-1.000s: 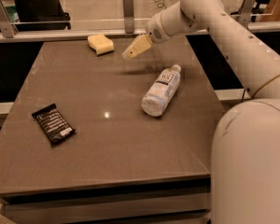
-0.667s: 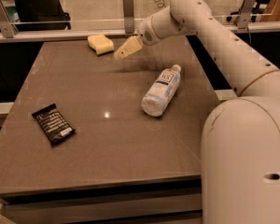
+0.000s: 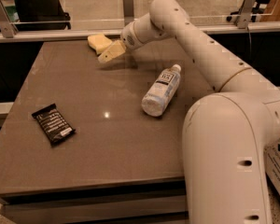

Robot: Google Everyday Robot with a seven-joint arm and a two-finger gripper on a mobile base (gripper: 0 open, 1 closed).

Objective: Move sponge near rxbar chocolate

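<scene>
Pincer (image 3: pixel 110 52) hangs low over the far end of the desk (image 3: pixel 107 148), slanting down and to the left on the end of the white arm (image 3: pixel 196 45). How far open it stands I cannot tell. It seems to hold nothing (the sponge lies flat on the desk, not lifted).

Nearest, toward the front left, the rxbar (image 3: pixel 53 123) lies flat and skewed, its white label at the end closer to the front edge. It is well apart from everything else.

Further in, right of the middle, a clear bottle (image 3: pixel 161 90) lies on its side with its cap pointing away.

At the far edge, the sponge (image 3: pixel 98 42) rests just beside the pincer on its left, close under the rail (image 3: pixel 46 31) that runs behind the desk. Whether the two touch I cannot tell; they overlap from this angle.

The step in hand looks like the reach for the sponge, so nearly all of the task remains. To do it well, the pincer should shift left until it is squarely over the sponge's middle. It should then come straight down and close across the narrower width. Foam gives, so a gentle squeeze ought to serve, and a hard one would only crush it. Lift enough that the sponge does not drag, then carry it down the left half of the desk (well away from the bottle, which would likely roll if nudged). Set it down just beside the rxbar, not on top of it.
</scene>
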